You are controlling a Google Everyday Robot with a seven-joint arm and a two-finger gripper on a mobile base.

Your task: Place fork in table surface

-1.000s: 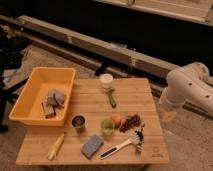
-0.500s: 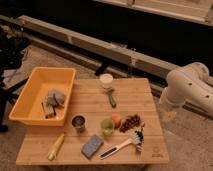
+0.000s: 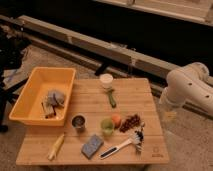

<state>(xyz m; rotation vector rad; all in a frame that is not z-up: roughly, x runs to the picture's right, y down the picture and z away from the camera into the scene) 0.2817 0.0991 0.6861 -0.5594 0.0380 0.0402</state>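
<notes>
The table surface is a pale wooden tabletop with a small dark mark near its front right corner. A slim silver-grey thing that looks like the fork lies on it just right of the grape bunch, above the brush head. My white arm stands off the table's right side. Its gripper hangs down beside the right table edge, apart from the fork.
A yellow tub holding a few items sits at the left. On the table are a white cup, a green-handled tool, a metal cup, a green cup, an orange fruit, a blue sponge, a yellow item and a dish brush.
</notes>
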